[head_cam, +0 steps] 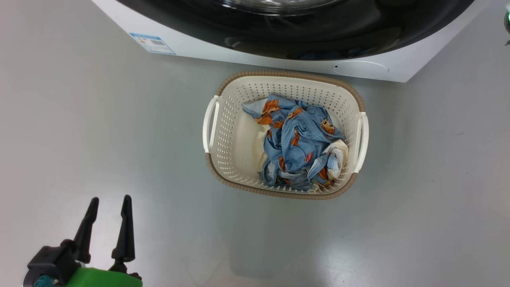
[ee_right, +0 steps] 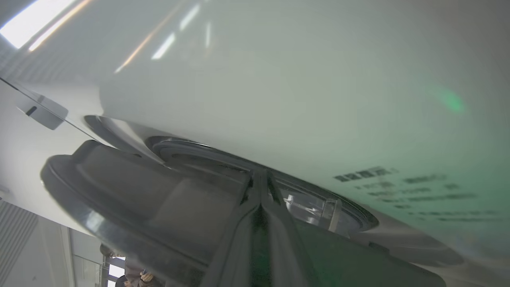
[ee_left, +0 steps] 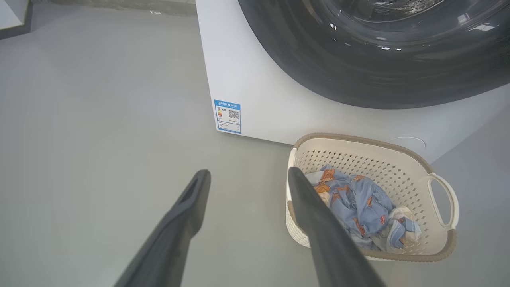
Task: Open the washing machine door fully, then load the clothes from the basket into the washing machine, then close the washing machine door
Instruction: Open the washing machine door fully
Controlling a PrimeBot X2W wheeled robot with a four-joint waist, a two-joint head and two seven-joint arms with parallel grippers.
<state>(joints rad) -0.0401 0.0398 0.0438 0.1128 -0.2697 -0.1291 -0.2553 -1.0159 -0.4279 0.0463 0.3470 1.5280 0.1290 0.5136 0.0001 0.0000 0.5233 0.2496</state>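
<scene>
Left tool (head_cam: 111, 199) sits closest to us, low at the left of the head view, its two long dark fingers (head_cam: 125, 227) spread apart and holding nothing, over the plain grey floor (head_cam: 79, 139). We see the small oval cream plastic basket (head_cam: 227, 131) with perforated sides, brown rim and white side handles standing on the floor just in front of the big white boxy washing machine (head_cam: 199, 44), well apart from that tool. A soft bundle of light blue clothes (head_cam: 297, 143) with orange-brown prints, plus cream and white pieces, lies inside the basket, heaped toward its right half. We see the large round glossy black door (head_cam: 318, 36) standing partly open from the machine front. A small blue sticker (head_cam: 152, 43) sits low on the front's left corner.

In the left wrist view we get the left tool (ee_left: 248, 172) open above the floor, with the basket (ee_left: 358, 138), clothes (ee_left: 354, 199), sticker (ee_left: 227, 116), door (ee_left: 358, 71) and machine (ee_left: 259, 79) beyond it.

In the right wrist view we see the right tool (ee_right: 261, 179) with fingers pressed together, nothing between them, tips at the dark door rim (ee_right: 119, 191) beside the white front (ee_right: 279, 79); whether they touch it we cannot tell.
</scene>
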